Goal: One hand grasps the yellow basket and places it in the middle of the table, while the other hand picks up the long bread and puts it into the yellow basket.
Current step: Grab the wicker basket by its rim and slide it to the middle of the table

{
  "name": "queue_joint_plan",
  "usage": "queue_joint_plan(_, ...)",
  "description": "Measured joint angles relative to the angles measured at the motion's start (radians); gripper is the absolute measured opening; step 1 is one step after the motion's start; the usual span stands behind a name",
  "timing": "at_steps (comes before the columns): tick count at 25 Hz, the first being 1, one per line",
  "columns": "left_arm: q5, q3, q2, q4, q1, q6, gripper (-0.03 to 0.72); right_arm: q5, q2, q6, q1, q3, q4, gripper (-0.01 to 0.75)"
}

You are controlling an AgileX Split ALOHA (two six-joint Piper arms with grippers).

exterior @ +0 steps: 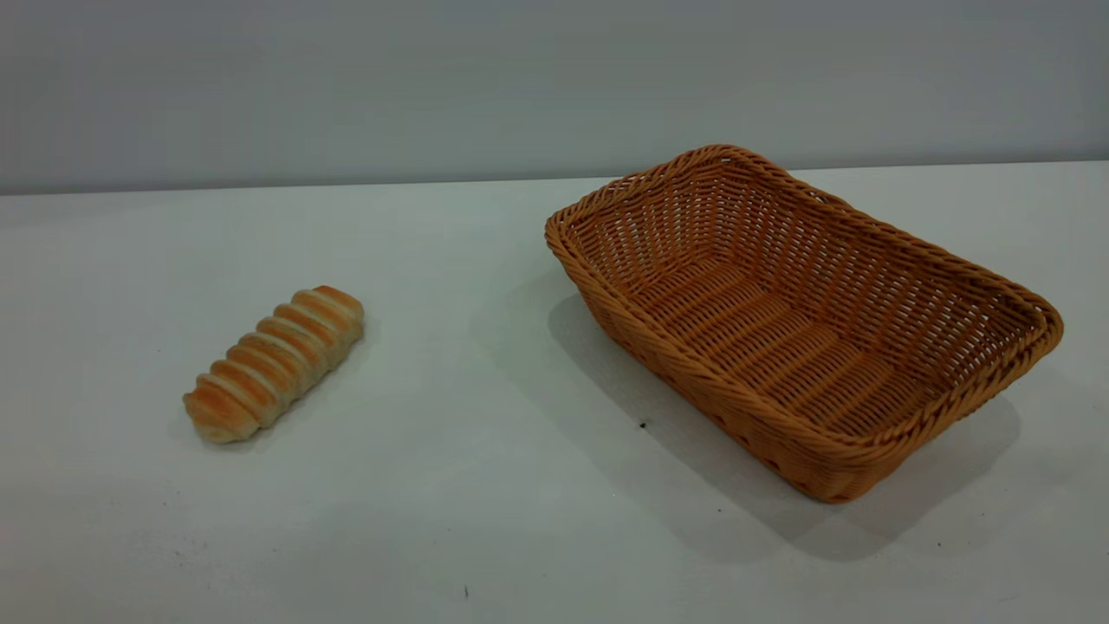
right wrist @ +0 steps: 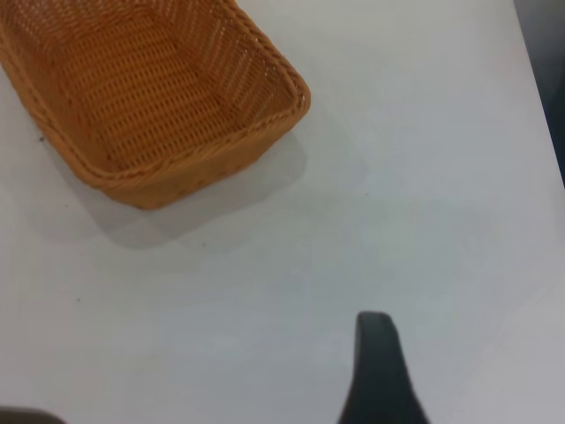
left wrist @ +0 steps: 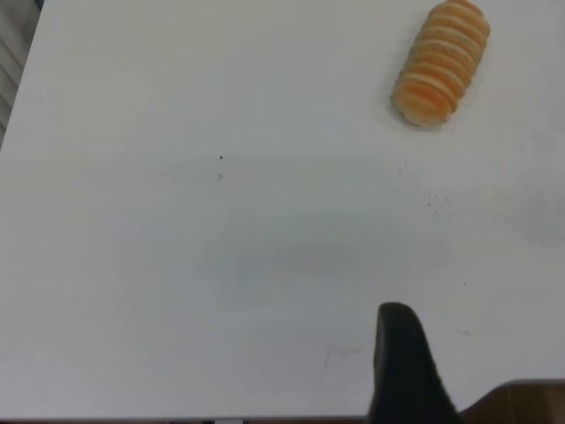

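Note:
The yellow basket (exterior: pixel 853 282) stands empty on the right half of the white table (exterior: pixel 485 503), set at an angle. The long bread (exterior: pixel 275 362) lies on the table's left half, well apart from the basket. Neither gripper shows in the exterior view. In the left wrist view my left gripper (left wrist: pixel 221 402) is open and empty above bare table, with one dark finger (left wrist: pixel 399 362) showing and the bread (left wrist: pixel 441 62) far ahead. In the right wrist view my right gripper (right wrist: pixel 203 375) is open and empty, with one finger (right wrist: pixel 377 371) showing and the basket (right wrist: pixel 265 141) ahead of it.
A grey wall (exterior: pixel 554 78) runs behind the table's far edge. The table's near edge shows in the left wrist view (left wrist: pixel 521 393). Bare tabletop lies between the bread and the basket, with a few dark specks (exterior: pixel 642 425).

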Motion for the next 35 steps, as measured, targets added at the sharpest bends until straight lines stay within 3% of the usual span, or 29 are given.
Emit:
queue_joint_plan(14,-0.002,0.0,0.0,0.0,0.0,0.0,0.489,0.0,0.0,0.0,0.0,0.0,0.003,0.559)
queue_joint_plan(18,-0.104,-0.018,0.0,-0.02,0.0,-0.015,0.489,-0.021,0.0,-0.001,0.0,-0.004,0.008,0.559)
queue_joint_plan(22,-0.163,-0.019,0.01,-0.052,0.0,-0.027,0.489,-0.084,0.0,-0.001,0.0,-0.012,0.009,0.559)
queue_joint_plan(35,-0.17,-0.019,0.239,-0.053,0.0,-0.028,0.489,-0.312,0.05,0.0,0.0,-0.013,0.048,0.559)
